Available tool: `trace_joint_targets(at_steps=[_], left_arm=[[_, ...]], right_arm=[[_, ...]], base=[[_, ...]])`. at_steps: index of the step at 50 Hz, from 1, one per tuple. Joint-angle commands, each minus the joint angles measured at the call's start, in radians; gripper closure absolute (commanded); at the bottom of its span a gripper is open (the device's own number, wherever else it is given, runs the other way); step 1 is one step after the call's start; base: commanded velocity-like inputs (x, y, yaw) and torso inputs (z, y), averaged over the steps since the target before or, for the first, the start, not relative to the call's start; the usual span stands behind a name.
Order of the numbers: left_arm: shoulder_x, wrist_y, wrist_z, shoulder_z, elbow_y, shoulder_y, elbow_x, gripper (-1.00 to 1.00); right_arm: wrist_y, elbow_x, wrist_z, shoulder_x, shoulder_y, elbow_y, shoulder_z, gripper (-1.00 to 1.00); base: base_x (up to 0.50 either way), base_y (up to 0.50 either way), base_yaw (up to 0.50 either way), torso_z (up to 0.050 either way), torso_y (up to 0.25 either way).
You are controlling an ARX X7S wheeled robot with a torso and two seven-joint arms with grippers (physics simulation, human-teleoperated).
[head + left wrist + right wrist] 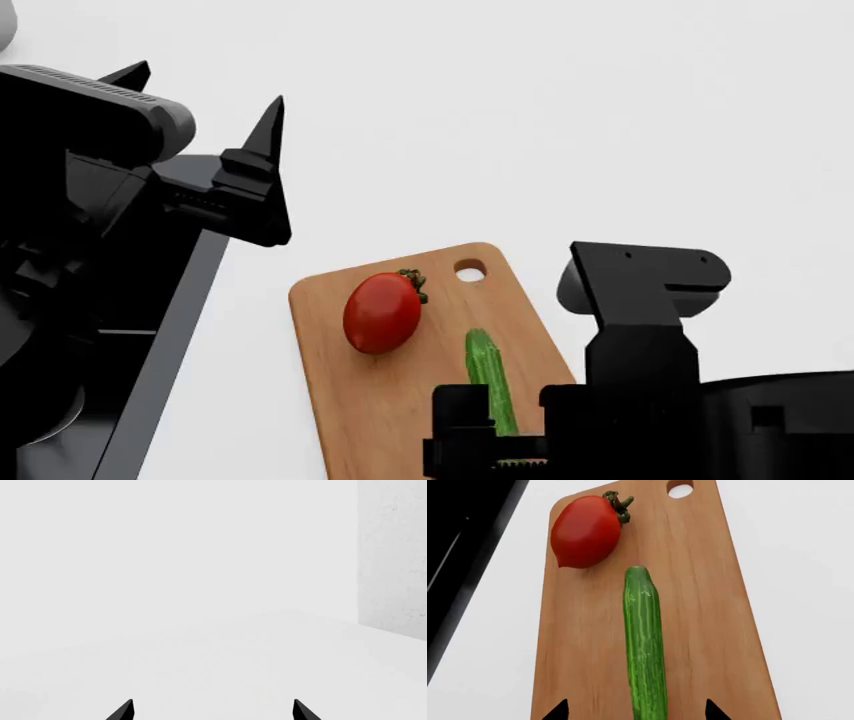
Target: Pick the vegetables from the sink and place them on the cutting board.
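Observation:
The red tomato (382,312) with its green stem and the slim green cucumber (486,375) lie on the wooden cutting board (400,400), the tomato near the end with the hole. Both also show in the right wrist view, the tomato (585,532) and the cucumber (644,640) on the board (707,630). My right gripper (635,711) is open just above the board, its fingers apart on either side of the cucumber's near end without gripping it. My left gripper (207,90) is open and empty, raised at the far left above the sink's edge (174,330).
The black sink also shows beside the board in the right wrist view (460,530). A white counter (641,150) surrounds the board. The left wrist view shows the left gripper (213,712) over bare white counter (200,660) and a white wall (393,555).

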Motion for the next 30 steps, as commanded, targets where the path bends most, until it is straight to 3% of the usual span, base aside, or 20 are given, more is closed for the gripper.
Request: trace_joint_targets(at_steps=[1,20,27,30], left_arm=[[-0.004,-0.004,-0.007,-0.001,0.005,0.001,-0.01,-1.0],[-0.008,-0.012,-0.021,-0.006,0.015,-0.004,-0.029,-1.0],[-0.014,0.131,-0.02,0.01,0.026,0.038,0.024,-1.0],[-0.008,0.109,-0.035,-0.021,0.014,0.029,0.005,-1.0]], right_arm=[[-0.002,-0.019,-0.022,0.001,-0.005,-0.005,0.005,-1.0],[-0.028,-0.034,-0.031,0.026,0.039,-0.066,0.054,-1.0],[-0.056,-0.115,-0.066,0.029,0.118,-0.144,0.159,-1.0],[-0.015,-0.208,-0.096,0.025,0.148,-0.169,0.161,-1.0]], base=[[0.0,0.0,0.0,0.0,0.0],[0.0,0.0,0.0,0.0,0.0],[0.0,0.0,0.0,0.0,0.0],[0.0,0.0,0.0,0.0,0.0]])
